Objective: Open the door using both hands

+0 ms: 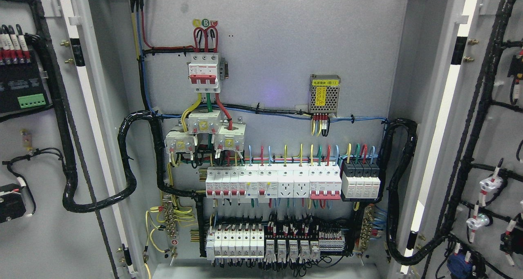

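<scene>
A grey electrical cabinet fills the head view with both doors swung wide. The left door (pixel 45 213) shows its inner face at the picture's left, with black wire looms and a green terminal block on it. The right door (pixel 496 123) shows its inner face at the right, also carrying looms and small white parts. Between them the back panel (pixel 286 46) is exposed. Neither of my hands nor any arm shows anywhere in the picture.
On the back panel sit a red-handled main breaker (pixel 203 72), a small mesh power supply (pixel 325 93), a row of white breakers and sockets (pixel 273 183) and a lower row of terminals (pixel 261 242). Thick black cable conduits (pixel 126 164) loop from each door into the cabinet.
</scene>
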